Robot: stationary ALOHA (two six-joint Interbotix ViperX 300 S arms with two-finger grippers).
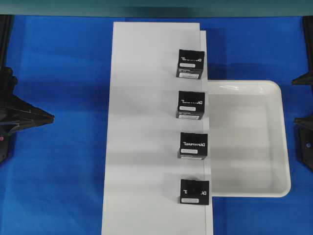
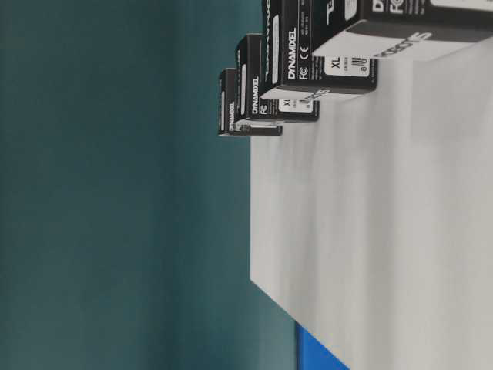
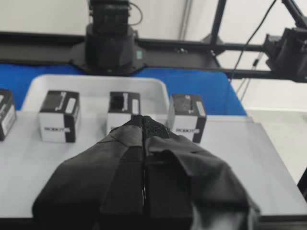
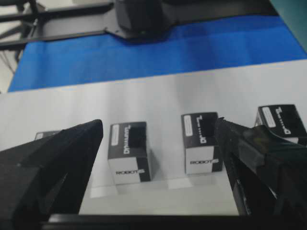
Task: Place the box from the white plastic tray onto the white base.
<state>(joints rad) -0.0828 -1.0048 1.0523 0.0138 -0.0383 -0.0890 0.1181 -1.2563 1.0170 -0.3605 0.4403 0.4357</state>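
Note:
Several black boxes stand in a row along the right side of the white base (image 1: 142, 137). The lowest one, the box (image 1: 194, 191), has the plainest black top and a white label strip. The white plastic tray (image 1: 286, 142) lies just right of the base with nothing in it. My left gripper (image 1: 49, 117) is shut and holds nothing. It rests left of the base and points at the row in the left wrist view (image 3: 143, 120). My right gripper (image 4: 158, 123) stands wide open at the tray's far side, well back from the boxes.
Three lettered black boxes (image 1: 190, 63) (image 1: 190, 105) (image 1: 193, 145) share the base with the task's box. Blue cloth (image 1: 58, 73) covers the table around the base and the tray. Black arm mounts sit at both side edges.

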